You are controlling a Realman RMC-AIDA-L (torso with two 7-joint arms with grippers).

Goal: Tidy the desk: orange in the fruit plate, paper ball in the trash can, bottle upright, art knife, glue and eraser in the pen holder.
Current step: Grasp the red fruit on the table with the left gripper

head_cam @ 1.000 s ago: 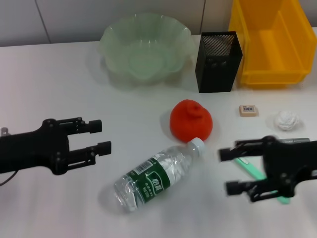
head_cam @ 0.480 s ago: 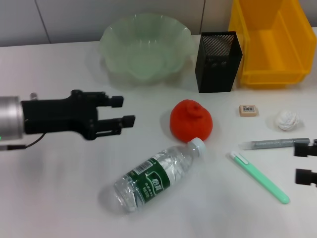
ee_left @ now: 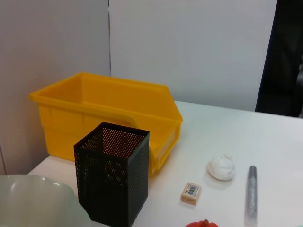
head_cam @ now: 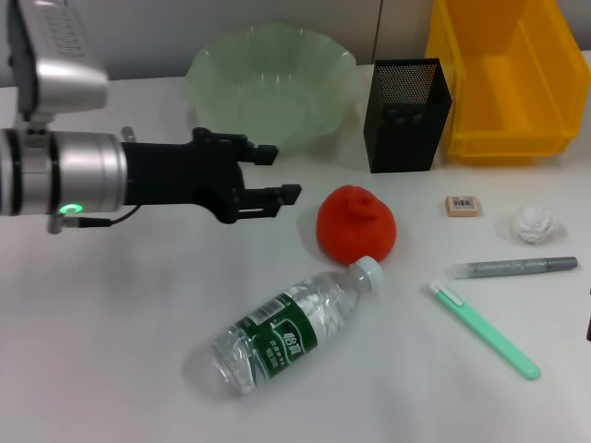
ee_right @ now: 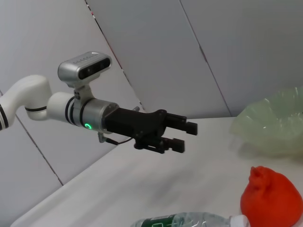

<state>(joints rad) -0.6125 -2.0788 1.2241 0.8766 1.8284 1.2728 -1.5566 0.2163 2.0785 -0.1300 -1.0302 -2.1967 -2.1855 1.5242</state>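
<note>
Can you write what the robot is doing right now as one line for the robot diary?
left gripper: open, empty, beside orange | right gripper: not in view | bottle: lying down | fruit plate: empty

No wording can be read anywhere. The bottle (head_cam: pixel 288 335), lower centre of the head view, carries a dark green label with white marks too small to make out. The eraser (head_cam: pixel 463 205) at right bears a barcode label, digits illegible.

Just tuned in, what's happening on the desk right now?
The left tool is open and empty, reaching over the desk toward the orange, which sits in front of the fruit plate. Nothing is tidied yet: the bottle lies on its side, and the eraser and paper ball rest on the desk. The right tool is out of view.
</note>
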